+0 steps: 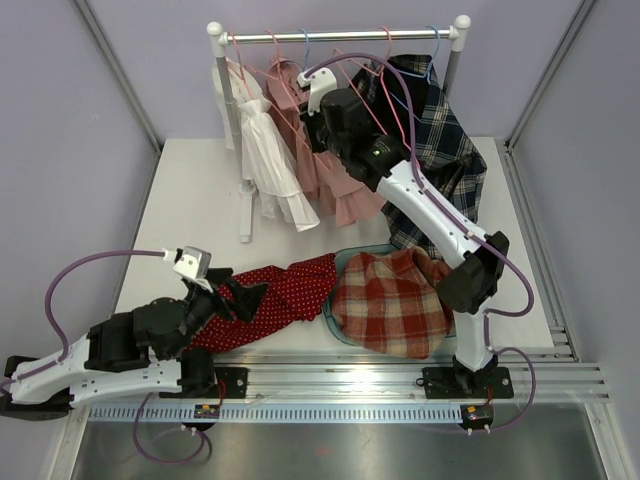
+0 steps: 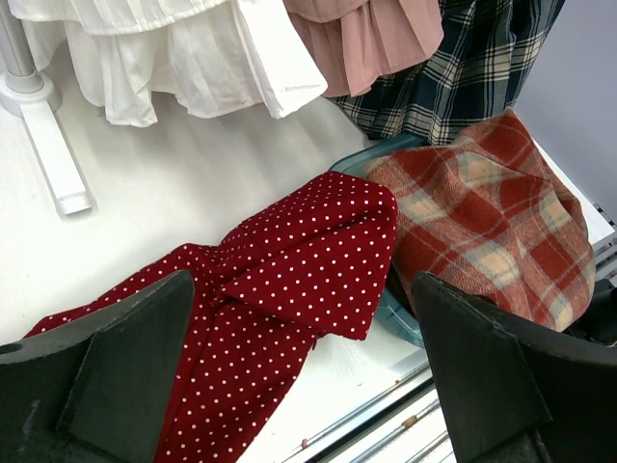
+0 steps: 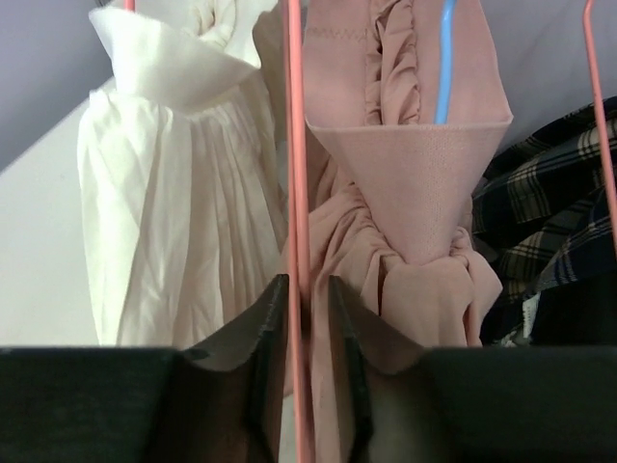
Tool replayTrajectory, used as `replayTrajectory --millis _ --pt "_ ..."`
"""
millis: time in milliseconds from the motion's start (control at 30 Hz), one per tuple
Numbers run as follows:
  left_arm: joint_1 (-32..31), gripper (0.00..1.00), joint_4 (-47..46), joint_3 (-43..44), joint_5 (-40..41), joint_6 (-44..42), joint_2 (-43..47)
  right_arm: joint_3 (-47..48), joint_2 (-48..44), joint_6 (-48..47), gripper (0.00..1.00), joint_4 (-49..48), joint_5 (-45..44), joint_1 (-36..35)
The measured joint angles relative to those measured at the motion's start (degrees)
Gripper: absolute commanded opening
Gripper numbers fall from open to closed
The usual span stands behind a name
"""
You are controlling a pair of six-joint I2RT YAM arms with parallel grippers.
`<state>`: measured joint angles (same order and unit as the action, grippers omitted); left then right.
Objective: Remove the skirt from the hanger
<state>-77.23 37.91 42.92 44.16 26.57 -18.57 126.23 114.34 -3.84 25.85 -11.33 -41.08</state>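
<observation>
A pink skirt (image 1: 335,190) hangs on the rack rail (image 1: 340,35), between a white skirt (image 1: 270,165) and a dark plaid garment (image 1: 450,160). My right gripper (image 1: 318,105) is up at the rack. In the right wrist view its jaws (image 3: 307,318) are slightly open around the thin pink hanger wire (image 3: 295,145), beside the pink skirt's waistband (image 3: 415,164). My left gripper (image 1: 245,295) is high over the table, open and empty. It is above a red polka-dot skirt (image 2: 289,270) that lies flat on the table with one end on the bin.
A teal bin (image 1: 345,255) at the front right holds a red plaid garment (image 1: 390,300). The rack's white foot (image 2: 48,145) stands on the table at the left. A blue hanger (image 3: 443,58) sits inside the pink skirt, and another pink hanger (image 3: 600,106) is to the right.
</observation>
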Motion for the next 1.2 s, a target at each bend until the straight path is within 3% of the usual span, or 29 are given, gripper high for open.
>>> replayTrajectory --millis 33,67,133,167,267,400,533,633,700,800,967,1200 --pt "0.0 0.99 0.0 0.0 0.0 0.0 0.04 -0.72 -0.44 -0.11 0.4 -0.04 0.0 -0.04" --pt "0.0 0.99 0.02 0.0 0.0 -0.04 0.09 -1.51 -1.01 -0.37 0.56 -0.07 0.07 -0.07" --pt "0.0 0.99 0.07 0.04 0.02 -0.2 0.09 -3.54 -2.95 -1.27 0.7 -0.09 0.37 -0.15" --pt "0.0 0.99 0.24 0.15 0.04 -0.35 0.09 -5.25 -4.61 -1.97 0.83 -0.11 0.63 -0.2" --pt "0.0 0.99 1.84 1.11 0.35 -0.74 0.02 -9.99 -11.15 -5.55 1.0 0.76 3.43 -0.22" --pt "0.0 0.99 2.97 2.58 1.33 -1.64 -0.04 -14.84 -22.01 -15.26 0.99 5.88 14.64 -0.22" --pt "0.0 0.99 3.23 2.75 1.77 -2.62 -0.07 -18.75 -30.75 -31.74 0.99 17.38 34.8 -0.31" --pt "0.0 0.99 3.28 2.78 1.84 -2.84 -0.07 -24.48 -33.27 -47.34 1.0 28.37 49.66 -1.42" --pt "0.0 0.99 3.41 2.82 1.9 -2.8 -0.07 -28.13 -32.5 -52.09 0.99 31.76 53.64 -3.21" --pt "0.0 0.99 4.11 2.82 1.95 -2.62 0.04 -34.38 -27.96 -54.73 0.99 31.8 53.2 -8.2" --pt "0.0 0.99 6.12 2.82 1.9 -1.44 0.81 -39.39 -18.84 -50.88 0.99 25.44 44.02 -15.58" --pt "0.0 0.99 9.7 2.82 1.9 0.7 3.87 -39.26 -9.79 -44.87 1.0 16.72 33.38 -16.13"
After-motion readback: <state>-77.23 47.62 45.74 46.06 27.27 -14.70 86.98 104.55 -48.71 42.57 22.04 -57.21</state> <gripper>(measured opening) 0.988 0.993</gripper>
